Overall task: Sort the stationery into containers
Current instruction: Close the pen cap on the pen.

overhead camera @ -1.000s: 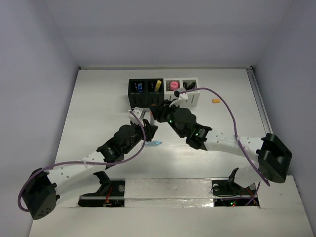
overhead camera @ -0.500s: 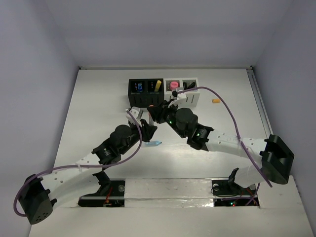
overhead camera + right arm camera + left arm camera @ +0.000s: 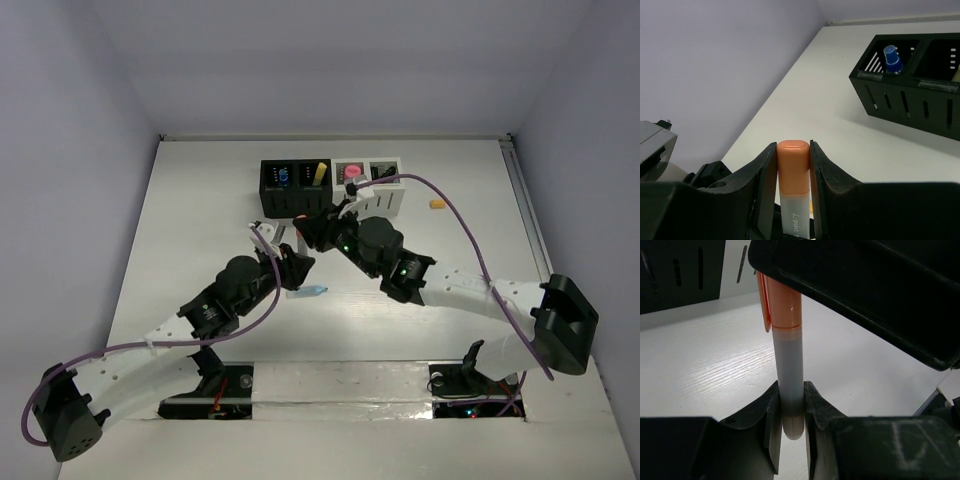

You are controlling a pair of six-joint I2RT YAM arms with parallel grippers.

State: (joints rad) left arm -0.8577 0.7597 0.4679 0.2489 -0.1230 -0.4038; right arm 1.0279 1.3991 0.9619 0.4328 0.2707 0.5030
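Note:
An orange-capped highlighter point(image 3: 788, 365) with a pale grey barrel is held by both grippers at once. My left gripper point(image 3: 790, 410) is shut on the barrel's rounded end. My right gripper point(image 3: 793, 160) is shut on the orange cap point(image 3: 793, 167). In the top view the two grippers meet just in front of the containers point(image 3: 330, 190), with the orange cap point(image 3: 300, 215) barely showing between them. The containers are two black and two white cubes in a row. A blue item point(image 3: 891, 57) stands in one black cube, and a yellow one point(image 3: 318, 172) in the other.
A pink item point(image 3: 352, 172) sits in a white cube. A light blue piece point(image 3: 312, 292) lies on the table under the left arm. A small orange bit point(image 3: 436, 204) lies to the right of the containers. Purple cables arc over both arms.
The left arm's elbow and shoulder have swung down and left. Both grippers, still joined on the highlighter, have shifted slightly left. Neither grip has changed.

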